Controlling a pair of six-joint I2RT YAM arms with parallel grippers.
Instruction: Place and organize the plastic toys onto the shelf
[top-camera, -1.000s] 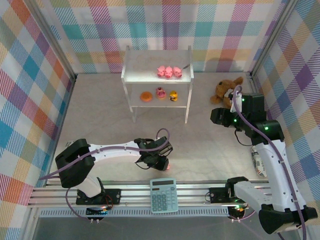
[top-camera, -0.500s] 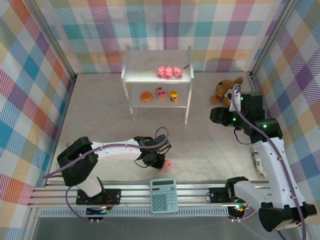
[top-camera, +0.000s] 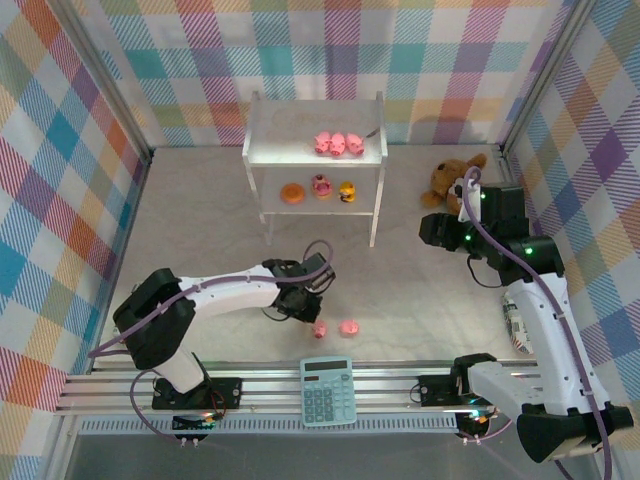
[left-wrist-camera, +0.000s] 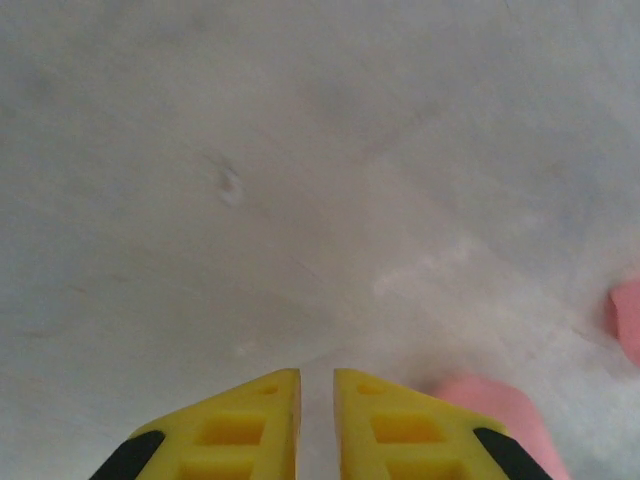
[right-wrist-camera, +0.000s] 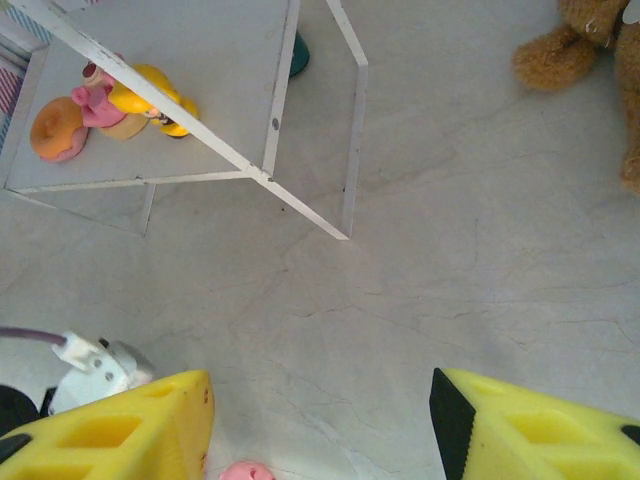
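The white shelf (top-camera: 265, 140) stands at the back centre. Three pink pigs (top-camera: 338, 143) sit in a row on its top. Its lower board (right-wrist-camera: 215, 90) holds the orange disc (right-wrist-camera: 55, 128), the pink cupcake piece (right-wrist-camera: 98, 100) and the yellow duck (right-wrist-camera: 155, 100). Two more pink pigs lie on the table, one (top-camera: 320, 329) beside the other (top-camera: 349, 327). My left gripper (top-camera: 306, 308) hovers just up-left of them, shut and empty; a pig (left-wrist-camera: 490, 410) shows right of its fingers (left-wrist-camera: 250, 425). My right gripper (top-camera: 432, 232) hangs open above the table at the right.
A brown plush animal (top-camera: 452, 178) lies at the back right, close behind the right gripper. A teal calculator (top-camera: 328, 391) rests on the rail at the near edge, just below the two loose pigs. Checked walls close in both sides.
My left gripper has shut with nothing in it and drawn back up and to the left, uncovering the two pigs on the table. The right arm has stayed put.
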